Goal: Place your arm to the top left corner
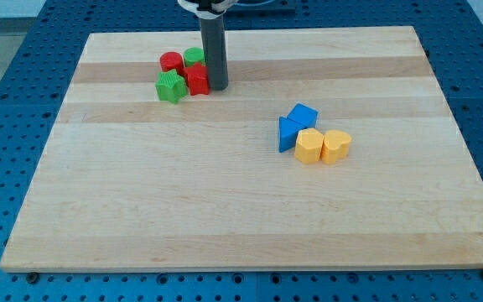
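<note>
A pale wooden bench (250, 210) has wide bare wood along its bottom and left edges. My tip (218, 87), a bare rod with no hand to clench, touches a red block (197, 80) near the top left, beside a red cylinder (171, 61), green cylinder (194, 57) and green star (170, 86). Two blue blocks (296, 124) and two yellow blocks (323, 146) cluster well apart, right of centre.

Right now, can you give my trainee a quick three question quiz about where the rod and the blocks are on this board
1. True or false: my tip rests just to the view's right of the red and green cluster.
2. Which blocks lie nearest the view's right edge? A) green B) yellow C) red
3. Fill in: the two blue blocks sit directly to the view's ____ of the yellow pair.

Key
1. True; it stands beside the red star-like block, near the green cylinder, red cylinder and green star-like block.
2. B, the yellow blocks.
3. Upper left; the blue blocks adjoin them.
</note>
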